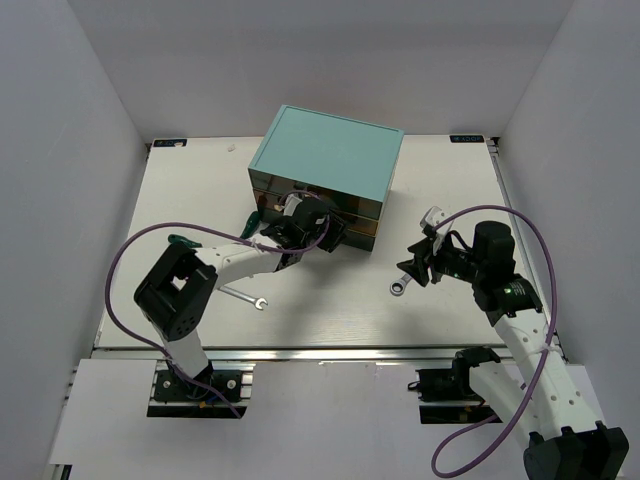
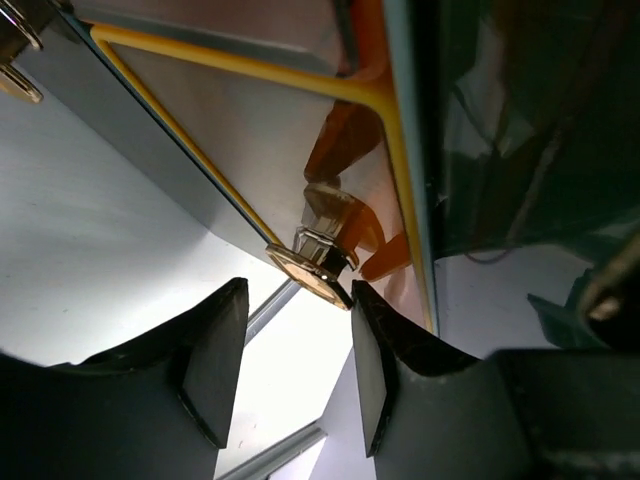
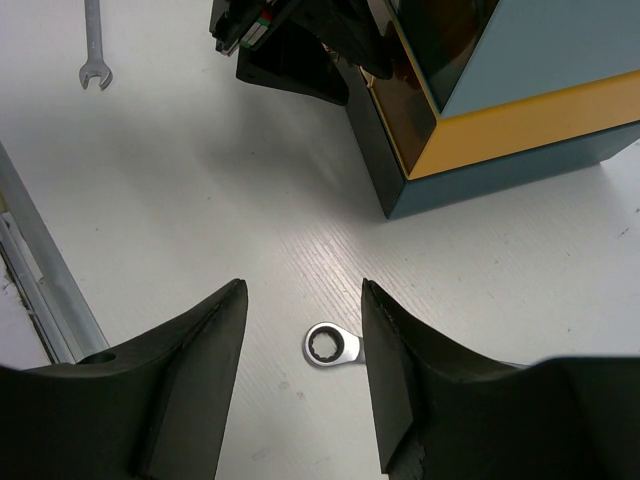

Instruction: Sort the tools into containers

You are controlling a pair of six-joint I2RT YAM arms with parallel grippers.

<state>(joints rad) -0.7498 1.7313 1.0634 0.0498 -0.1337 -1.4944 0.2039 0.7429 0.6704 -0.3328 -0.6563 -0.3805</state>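
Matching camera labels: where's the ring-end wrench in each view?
Top external: ring-end wrench lies on the table, right of centre.
Left wrist: not in view.
Right wrist: bottom centre, between the open right gripper fingers, handle hidden.
Shared landmark: teal chest of drawers, upper right in the right wrist view; its drawer front is in the left wrist view.

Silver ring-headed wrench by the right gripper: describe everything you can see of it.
The silver ring-headed wrench looks like polished steel, its round head toothed inside. It lies flat on the white table, head between the open fingers of the right gripper. Its shank runs behind one finger, so the far end is hidden; contact cannot be told.
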